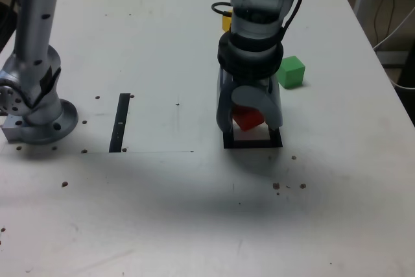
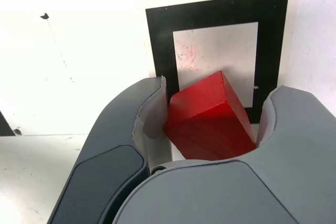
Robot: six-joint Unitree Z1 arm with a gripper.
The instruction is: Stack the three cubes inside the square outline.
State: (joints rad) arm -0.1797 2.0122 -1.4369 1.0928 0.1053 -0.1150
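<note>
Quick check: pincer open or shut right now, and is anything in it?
Pincer: shut on the red cube, held tilted between its fingers, directly over the square outline.

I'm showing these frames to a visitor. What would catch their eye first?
The red cube, clamped in the end effector and held tilted just above the square outline. Next, the green cube on the table to the exterior view's right, and a sliver of the yellow cube behind the arm.

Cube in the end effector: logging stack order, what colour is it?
Red: the held cube shows best in the wrist view, over the square outline.
</note>
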